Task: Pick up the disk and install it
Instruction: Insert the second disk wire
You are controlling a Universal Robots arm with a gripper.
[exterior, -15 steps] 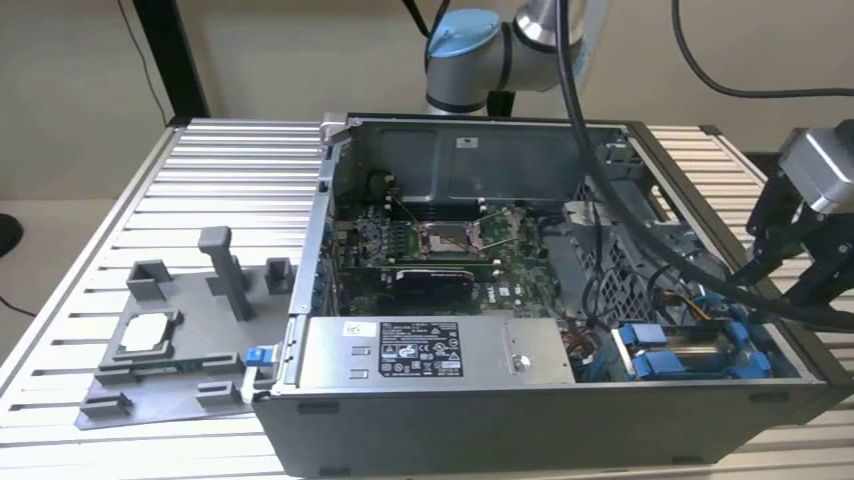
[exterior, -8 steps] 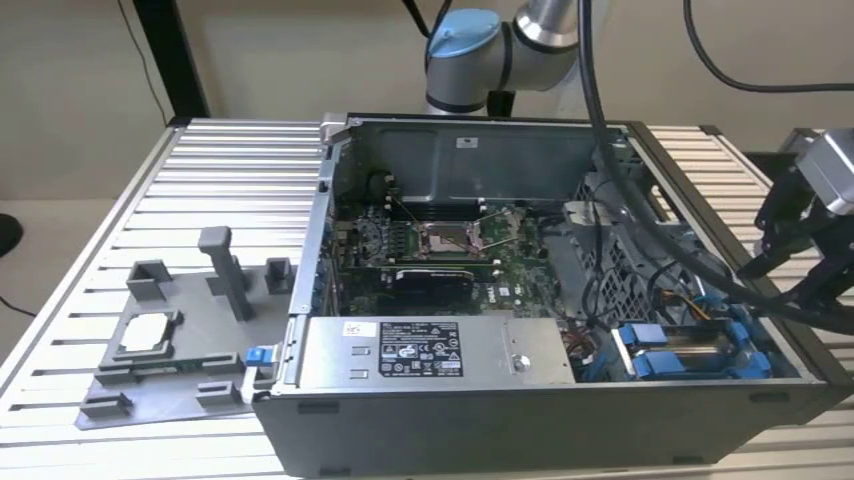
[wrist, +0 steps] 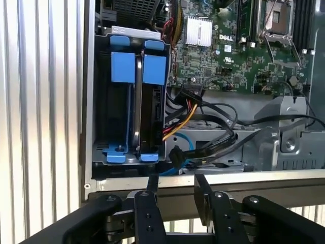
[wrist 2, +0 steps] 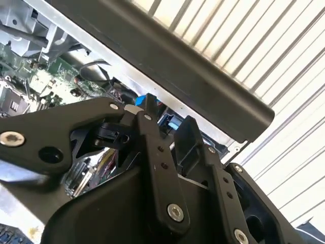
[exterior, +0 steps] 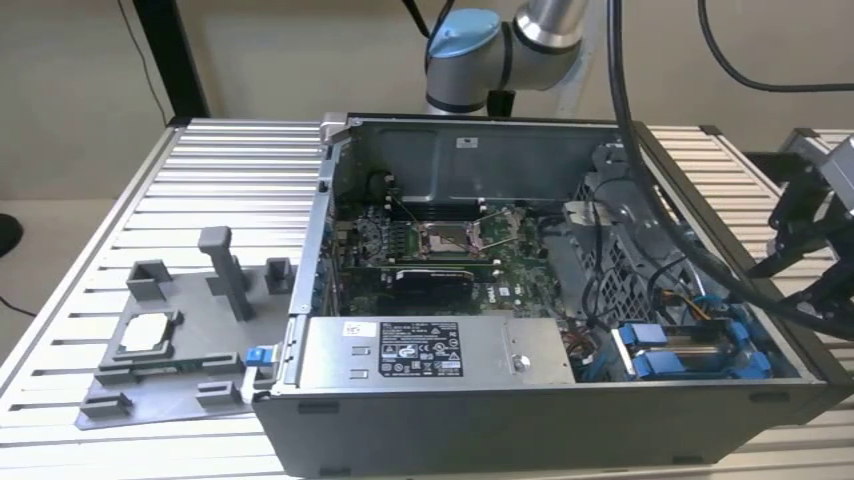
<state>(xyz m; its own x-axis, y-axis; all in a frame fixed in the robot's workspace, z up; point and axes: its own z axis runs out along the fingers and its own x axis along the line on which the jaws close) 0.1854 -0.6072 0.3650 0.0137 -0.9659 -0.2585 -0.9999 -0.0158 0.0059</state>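
The disk [wrist: 136,133] stands on edge in the drive bay at the corner of the open computer case [exterior: 534,420]. Only its thin silver edge shows between blue plastic brackets [wrist: 138,66]. In the exterior view the blue brackets [exterior: 694,352] sit at the case's front right. My gripper [wrist: 175,182] hovers just outside the case wall, a short way from the bay, open with nothing between its black fingers [wrist: 151,189]. In the second wrist view the gripper [wrist 2: 167,116] hangs over the case's dark rim. In the exterior view its black body [exterior: 807,250] is beyond the case's right wall.
A long grey metal box [exterior: 414,350] lies along the case's front. Behind it is the motherboard [exterior: 447,238], and loose cables [wrist: 203,117] run beside the bay. A grey fixture plate [exterior: 174,345] with a small silver chip [exterior: 147,333] lies on the slatted table [exterior: 214,180].
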